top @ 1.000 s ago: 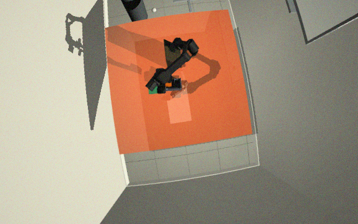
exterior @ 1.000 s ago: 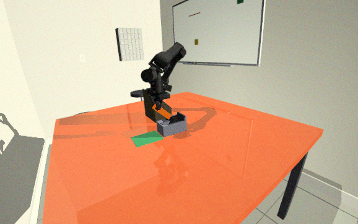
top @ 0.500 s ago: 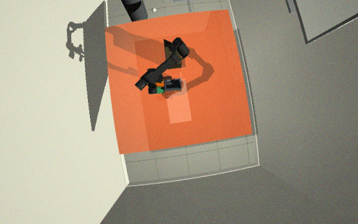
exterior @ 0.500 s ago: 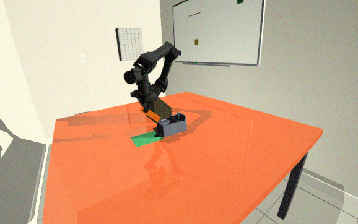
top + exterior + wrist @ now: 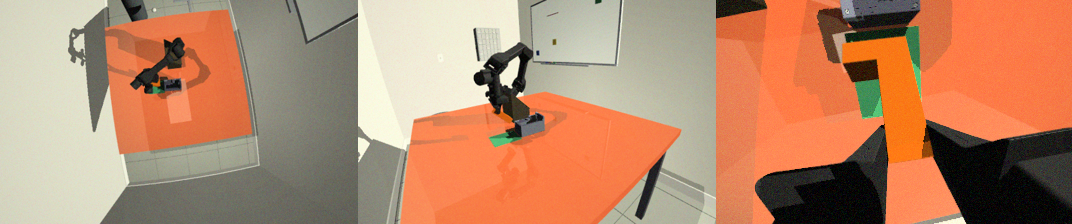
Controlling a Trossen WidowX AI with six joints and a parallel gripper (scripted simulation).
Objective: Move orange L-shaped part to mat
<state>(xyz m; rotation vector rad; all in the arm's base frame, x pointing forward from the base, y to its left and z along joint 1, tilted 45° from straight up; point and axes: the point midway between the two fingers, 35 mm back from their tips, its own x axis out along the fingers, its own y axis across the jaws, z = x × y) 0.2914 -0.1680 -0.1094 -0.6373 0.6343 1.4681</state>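
Nearest in the exterior view, the green mat (image 5: 158, 90) (image 5: 503, 140) (image 5: 868, 97) lies on the orange tabletop (image 5: 204, 102) (image 5: 544, 173) (image 5: 996, 65) left of the frame's centre, with the grey tray (image 5: 181, 85) (image 5: 531, 129) (image 5: 883, 10) just beside its right end, and farther back a dark upright panel (image 5: 514, 108) rises behind the tray. The end effector (image 5: 497, 112) (image 5: 903, 127), left of that panel, pinches the straight end of the orange L-shaped part (image 5: 157, 83) (image 5: 505, 116) (image 5: 898, 90), which is out of the tray and slopes down from the fingers, its L-shaped end toward the tray in the wrist view's upper middle.
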